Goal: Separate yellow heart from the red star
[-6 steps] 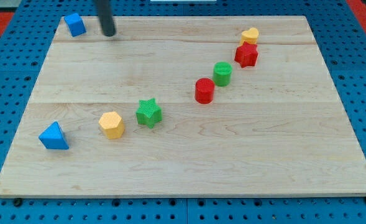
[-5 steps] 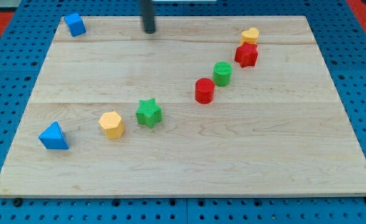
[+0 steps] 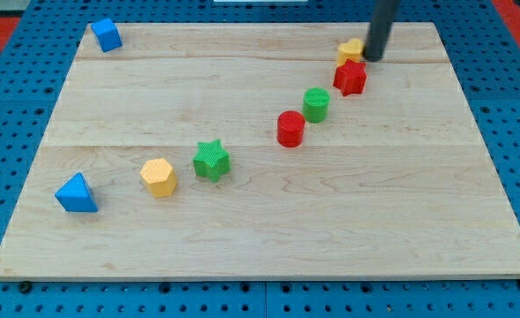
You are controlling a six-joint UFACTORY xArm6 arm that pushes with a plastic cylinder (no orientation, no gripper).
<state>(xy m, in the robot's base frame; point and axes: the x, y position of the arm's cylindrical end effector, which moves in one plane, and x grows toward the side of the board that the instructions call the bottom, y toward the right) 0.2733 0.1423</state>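
The yellow heart [image 3: 350, 50] sits near the view's top right on the wooden board [image 3: 242, 238]. The red star [image 3: 350, 78] lies just below it, touching or almost touching. My tip [image 3: 373, 57] is right beside the yellow heart, on its right side, and partly covers its right edge. The tip stands just above and to the right of the red star.
A green cylinder [image 3: 316, 104] and a red cylinder [image 3: 290, 129] lie below and left of the red star. A green star [image 3: 211, 160], a yellow hexagon [image 3: 159, 177] and a blue triangle [image 3: 76, 193] follow to the left. A blue block [image 3: 107, 34] sits at top left.
My tip has swept from the board's top left across to the right side of the yellow heart. The heart has shifted slightly left. The other blocks have not moved.
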